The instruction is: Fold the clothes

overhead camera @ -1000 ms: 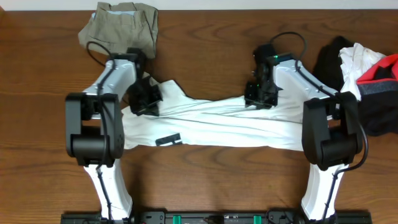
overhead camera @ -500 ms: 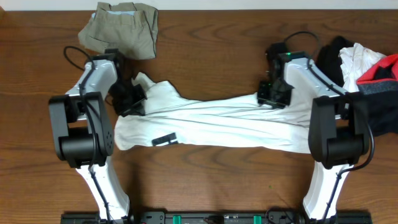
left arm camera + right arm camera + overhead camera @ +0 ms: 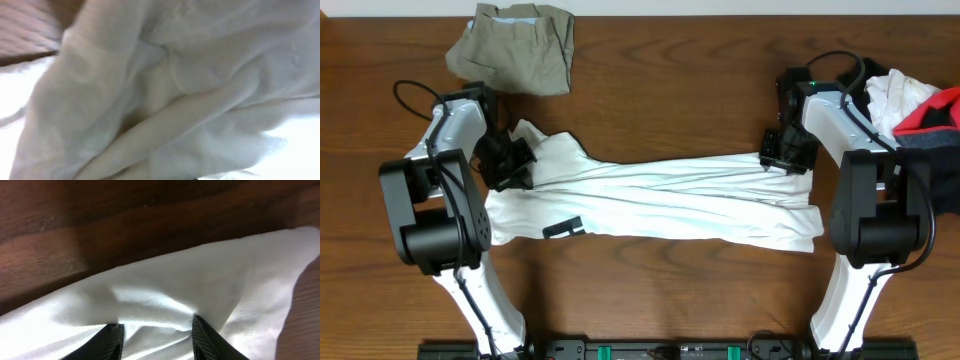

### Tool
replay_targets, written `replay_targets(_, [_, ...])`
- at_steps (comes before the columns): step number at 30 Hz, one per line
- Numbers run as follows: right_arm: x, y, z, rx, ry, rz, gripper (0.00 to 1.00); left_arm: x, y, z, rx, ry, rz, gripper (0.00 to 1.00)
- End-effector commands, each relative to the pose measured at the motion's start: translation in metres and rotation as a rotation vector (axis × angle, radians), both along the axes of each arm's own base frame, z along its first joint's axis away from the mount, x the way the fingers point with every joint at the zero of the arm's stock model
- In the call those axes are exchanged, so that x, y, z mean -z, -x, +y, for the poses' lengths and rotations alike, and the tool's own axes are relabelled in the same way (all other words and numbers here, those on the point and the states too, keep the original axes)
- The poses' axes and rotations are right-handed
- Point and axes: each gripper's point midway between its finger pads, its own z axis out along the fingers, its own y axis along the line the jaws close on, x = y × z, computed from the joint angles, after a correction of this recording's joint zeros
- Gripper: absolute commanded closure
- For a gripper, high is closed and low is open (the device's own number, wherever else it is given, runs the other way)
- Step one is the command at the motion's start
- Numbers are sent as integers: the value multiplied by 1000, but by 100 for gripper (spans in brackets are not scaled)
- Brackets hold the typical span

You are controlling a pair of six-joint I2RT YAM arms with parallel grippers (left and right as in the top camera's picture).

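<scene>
Left hand (image 3: pixel 506 165) and right hand (image 3: pixel 786 155) have moved apart since a second ago, drawing the white top (image 3: pixel 660 200) taut across the worktop (image 3: pixel 660 90); left clamped on one end, right resting part open at the other; we judge it spread only, no fold yet; side pile (image 3: pixel 910 110) still waiting.

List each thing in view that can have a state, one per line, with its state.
white top: unfolded, wrinkled, stretched lengthwise between both grippers.
left gripper: shut on the white top's left end.
right gripper: part open on the white top's right end.
khaki garment: bunched, lying apart from the white top.
clothes pile: black, white and red pieces heaped, unfolded.
</scene>
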Motion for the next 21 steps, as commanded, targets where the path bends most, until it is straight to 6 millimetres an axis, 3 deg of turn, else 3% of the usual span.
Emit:
replay_targets(1, [5,3,-13,-2,40,12,57,-12,3,22,-16,-78,-22,94])
replay_targets(10, [5,3,-22,38,41,12,57,-79,-11,39,-31,-194,-220,94])
replay_targets(14, [4,2,-24,50,38,9,62,-105,-12,40,-41,-205,-294,94])
replay_targets(17, [-2,-1,-19,54,16,0,66,-118,-14,32,-34,-184,-337,94])
replay_targets(21, [-24,-10,-19,55,13,-30,71,-122,-17,22,-8,-179,-357,94])
